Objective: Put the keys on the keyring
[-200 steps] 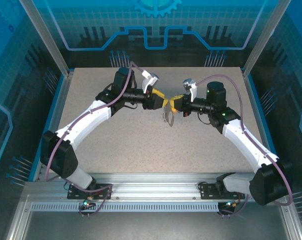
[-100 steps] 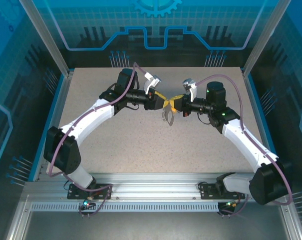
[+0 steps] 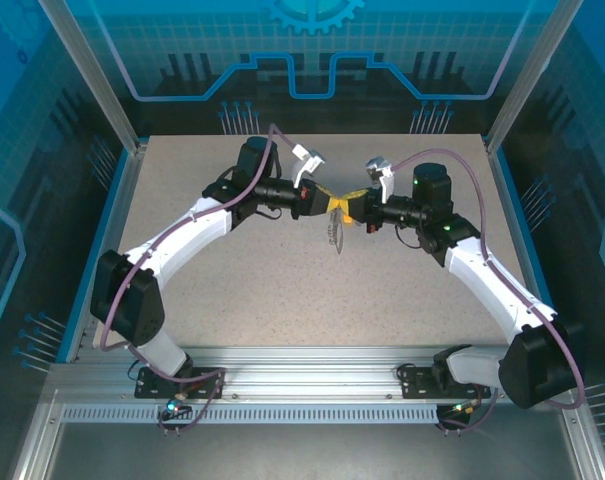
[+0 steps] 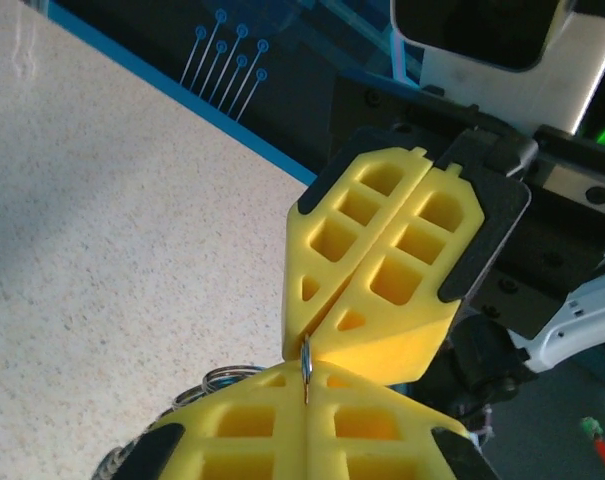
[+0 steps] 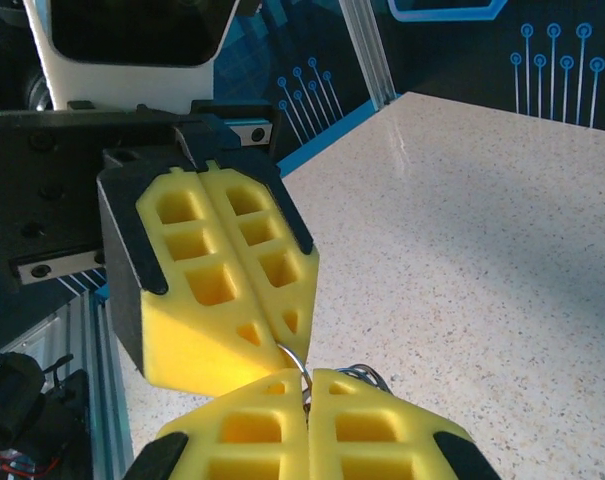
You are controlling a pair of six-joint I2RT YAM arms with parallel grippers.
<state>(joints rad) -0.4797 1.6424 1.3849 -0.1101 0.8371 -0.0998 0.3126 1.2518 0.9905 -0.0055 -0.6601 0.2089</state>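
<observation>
- Table (image 3: 232, 290): left arm (image 3: 182, 235) and right arm (image 3: 482, 275) both bend in over its middle, elbows out, kinda mirrored.
- Left gripper (image 3: 329, 205) and right gripper (image 3: 344, 207) meet tip to tip, both clamped tight.
- Keyring (image 3: 334, 232): thin ring pinched at both tips, the rest hangs under them.

The keyring (image 4: 305, 365) is only partly hidden between pressed pads (image 4: 397, 345); in the top view it shows as a grey shape hanging under the grippers
</observation>
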